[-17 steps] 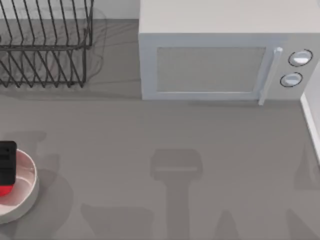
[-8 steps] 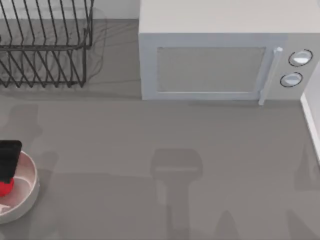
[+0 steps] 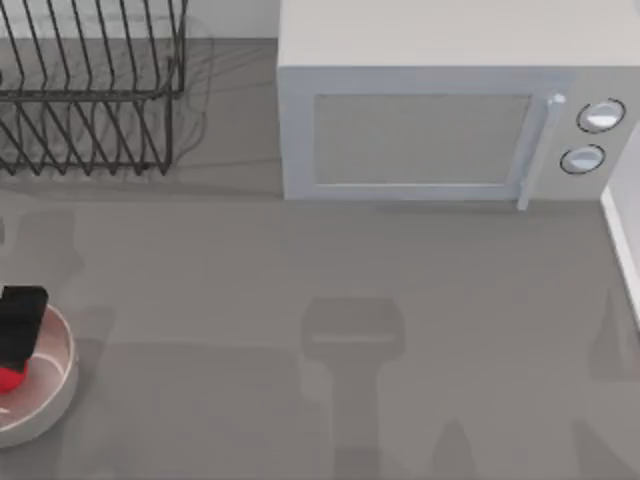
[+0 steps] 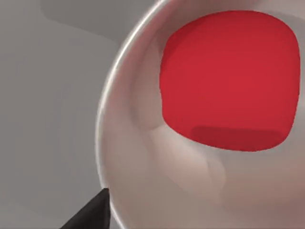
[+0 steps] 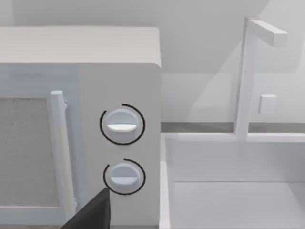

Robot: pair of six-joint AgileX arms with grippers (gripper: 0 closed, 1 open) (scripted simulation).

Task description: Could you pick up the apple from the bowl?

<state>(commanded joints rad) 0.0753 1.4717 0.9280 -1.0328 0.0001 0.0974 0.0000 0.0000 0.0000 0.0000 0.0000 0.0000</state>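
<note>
i cannot tell how the left gripper (image 3: pixel 20 325) holds its jaws; it hangs over the bowl (image 3: pixel 62 385) at the table's left edge, the apple (image 3: pixel 10 378) directly beneath it, inside. right arm is parked.

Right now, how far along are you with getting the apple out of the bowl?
Done: my left hand is over the bowl at the table's left edge, right by the apple. In hand: closing in; the apple sits inside the bowl. Left: grip it and lift it clear.
</note>
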